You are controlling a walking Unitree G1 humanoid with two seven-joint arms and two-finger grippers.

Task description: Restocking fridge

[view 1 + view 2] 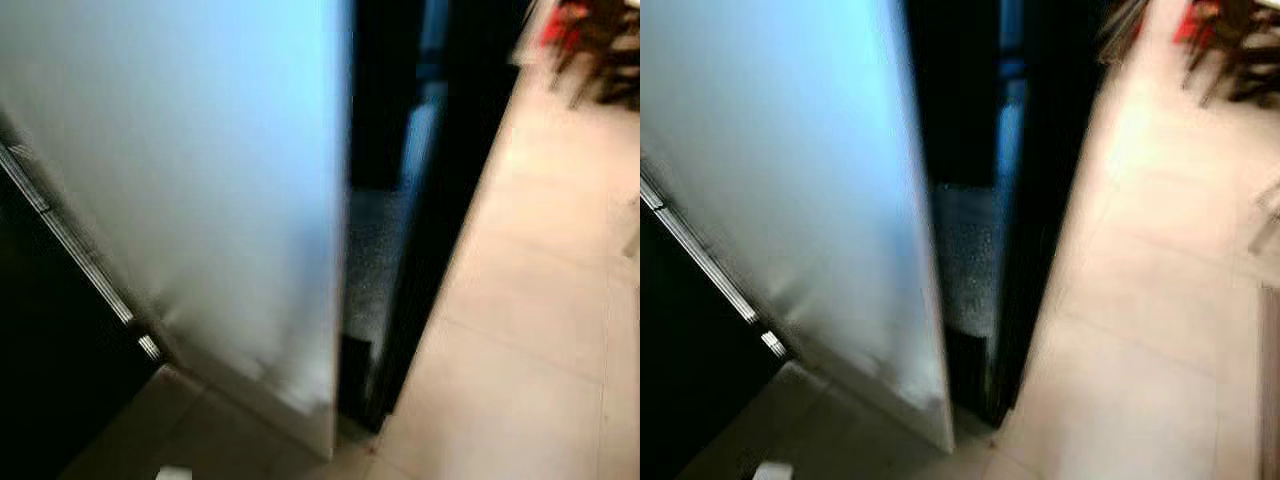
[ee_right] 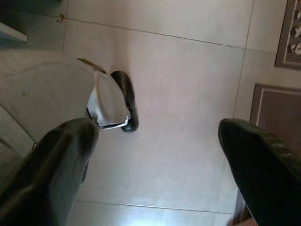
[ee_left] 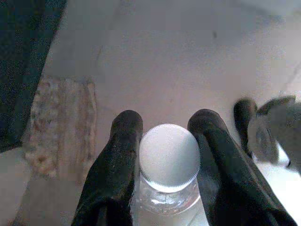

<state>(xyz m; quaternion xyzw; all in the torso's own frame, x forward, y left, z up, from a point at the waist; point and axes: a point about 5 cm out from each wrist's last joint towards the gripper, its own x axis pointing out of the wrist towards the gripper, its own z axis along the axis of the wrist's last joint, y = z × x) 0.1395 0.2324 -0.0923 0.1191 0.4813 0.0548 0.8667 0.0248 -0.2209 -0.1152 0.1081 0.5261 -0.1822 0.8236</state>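
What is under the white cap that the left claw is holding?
Under the white cap is the clear neck of a bottle, pinched by the left claw. The bottle's lower part and what is inside it cannot be seen.

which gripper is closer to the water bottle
Left. The left gripper is shut on the water bottle, a finger on each side of its white cap. The right gripper hangs open over the tile floor.

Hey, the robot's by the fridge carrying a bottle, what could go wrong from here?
1. The left gripper pinches the clear plastic bottle with a white screw cap only around its neck, so it might slip while walking.
2. The pale fridge door stands open close ahead; an arm could bump its edge.
3. The head views are blurred, so aiming into the dark fridge interior may be unreliable.
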